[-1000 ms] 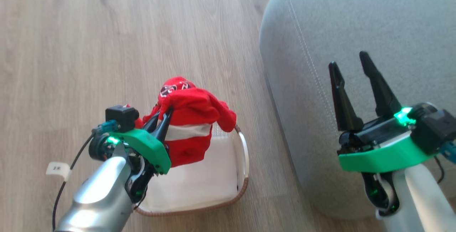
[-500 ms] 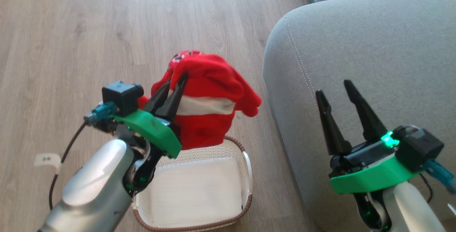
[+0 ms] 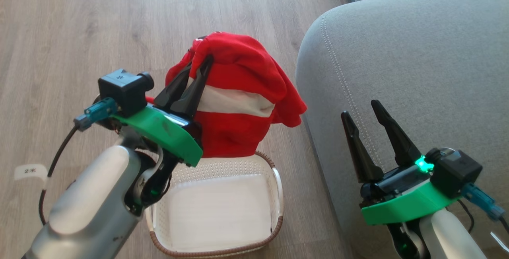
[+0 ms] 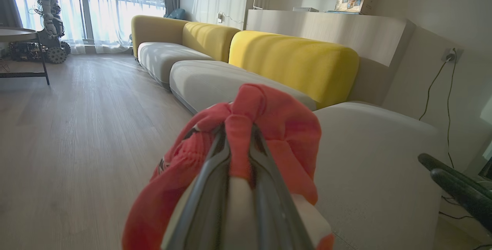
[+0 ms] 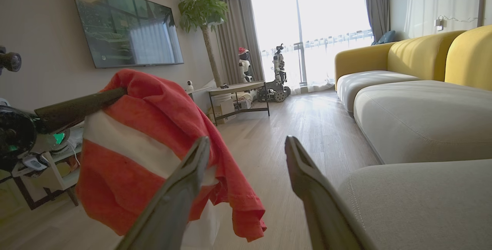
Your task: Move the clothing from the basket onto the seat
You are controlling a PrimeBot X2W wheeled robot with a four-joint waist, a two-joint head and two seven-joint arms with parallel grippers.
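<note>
— Holding the clothing [image 3: 238,92], our left gripper [image 3: 200,61] pinches a fold of soft red knit with a white band. The clothing hangs as a rounded bundle above the basket [image 3: 279,187].
— We see cream plastic with small holes and a brown woven rim, on the pale wood floor [image 3: 99,20].
— Our right gripper [image 3: 359,108] stands wide with nothing in it, at the rounded edge of the seat [image 3: 417,52], which is grey fabric with pale stitching.
— Between basket and seat we have a narrow strip of floor, and much more floor on our left.
</note>
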